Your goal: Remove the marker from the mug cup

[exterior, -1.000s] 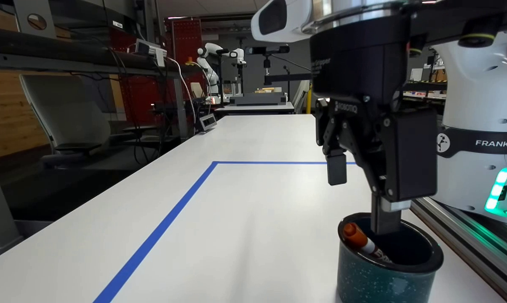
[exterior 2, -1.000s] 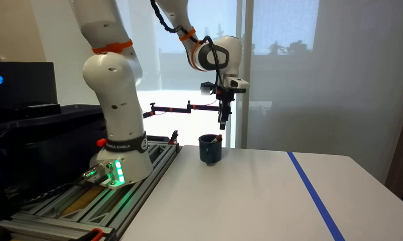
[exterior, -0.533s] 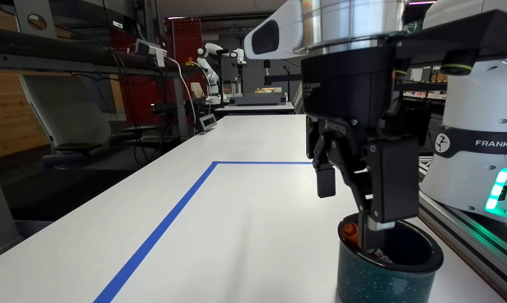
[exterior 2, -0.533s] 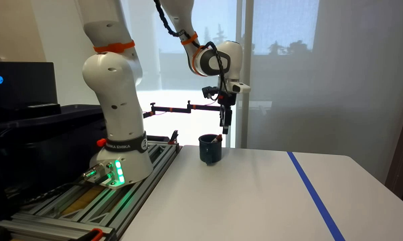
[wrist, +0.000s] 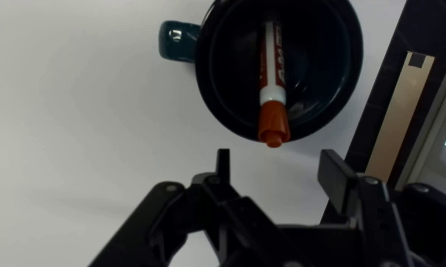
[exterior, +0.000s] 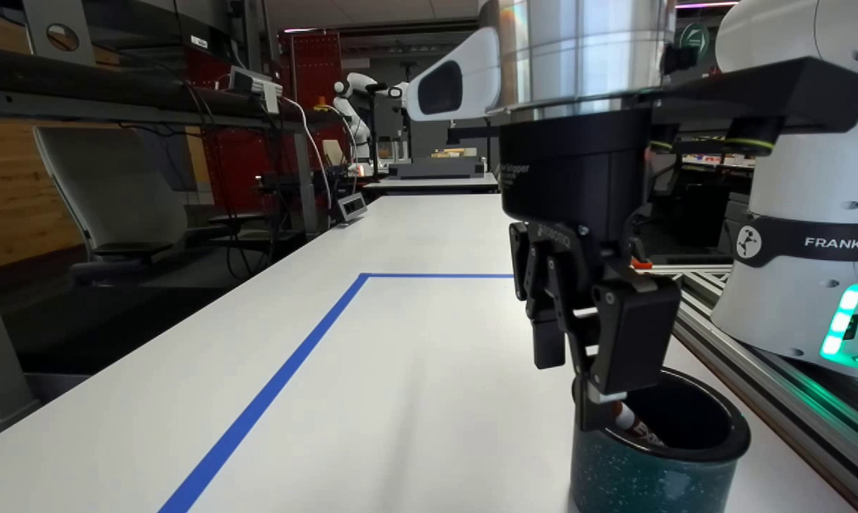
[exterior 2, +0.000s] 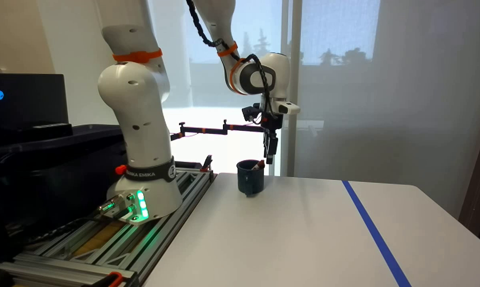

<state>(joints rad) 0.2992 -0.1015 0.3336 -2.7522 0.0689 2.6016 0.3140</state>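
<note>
The mug cup point(exterior: 650, 477) stands upright on the table, dark teal with a black rim; it also shows in an exterior view point(exterior 2: 250, 183) and the wrist view point(wrist: 205, 79). The red marker point(wrist: 273, 92) leans inside it, its orange-red cap over the rim. The cap also shows in an exterior view point(exterior 2: 260, 164); elsewhere a finger hides the cap and only the labelled barrel point(exterior: 637, 425) shows. My gripper point(wrist: 273, 157) is open and empty, its fingers either side of the cap's line in the wrist view. In both exterior views the gripper point(exterior: 571, 395) point(exterior 2: 269, 160) points down near the cap.
The mug's handle point(wrist: 178, 40) sticks out left in the wrist view. The robot's metal base rail point(exterior 2: 192, 207) runs along the table edge near the mug. Blue tape point(exterior: 286, 377) marks the white table point(exterior: 436, 342). A window blind point(exterior 2: 343, 127) is behind.
My gripper has moved down and sideways, from over the mug's inside to the cap's side of the rim. It has partly closed. The mug and marker have not moved.
</note>
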